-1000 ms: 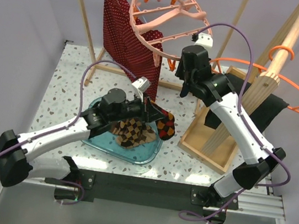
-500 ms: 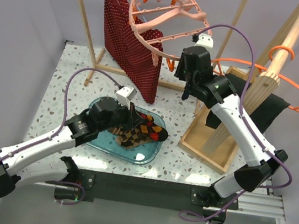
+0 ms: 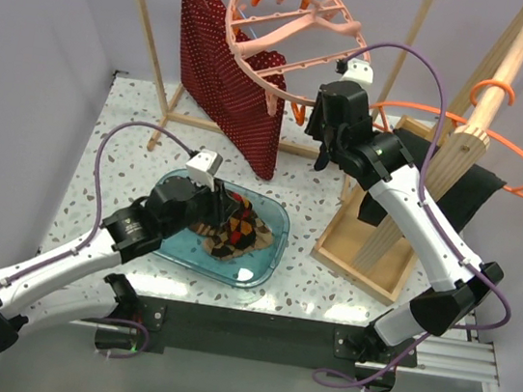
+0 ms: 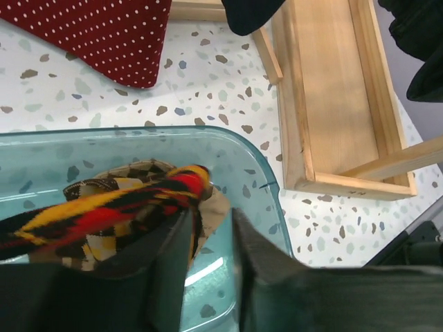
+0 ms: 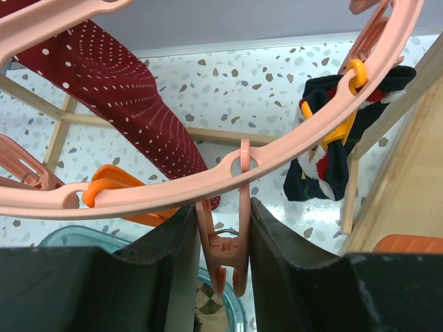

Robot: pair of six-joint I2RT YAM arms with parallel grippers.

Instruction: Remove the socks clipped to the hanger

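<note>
The salmon-pink round hanger (image 3: 294, 35) hangs at the back; its ring (image 5: 173, 187) crosses the right wrist view. My right gripper (image 3: 326, 154) is up under the ring, and in its own view (image 5: 221, 214) it is shut on an empty pink peg (image 5: 232, 256). A navy sock with red and yellow marks (image 5: 325, 162) hangs from a yellow peg to its right. My left gripper (image 3: 223, 212) is low over the teal bin (image 3: 267, 260), also in its wrist view (image 4: 211, 221), jaws a little apart and empty. A black, red and yellow sock (image 4: 118, 207) is dropping past its left finger onto checkered socks (image 3: 241, 237).
The red white-dotted garment (image 3: 226, 64) hangs at the back left, close to the ring. A wooden tray (image 3: 362, 240) stands right of the bin, with a wooden post, a thin orange hanger (image 3: 484, 140) and a black cloth (image 3: 467, 191) beyond. An orange peg (image 5: 111, 194) hangs left of my right gripper.
My left gripper carried the dark red-and-yellow sock leftward from the bin's right edge and let it drop into the bin from above. The right arm has not moved.
</note>
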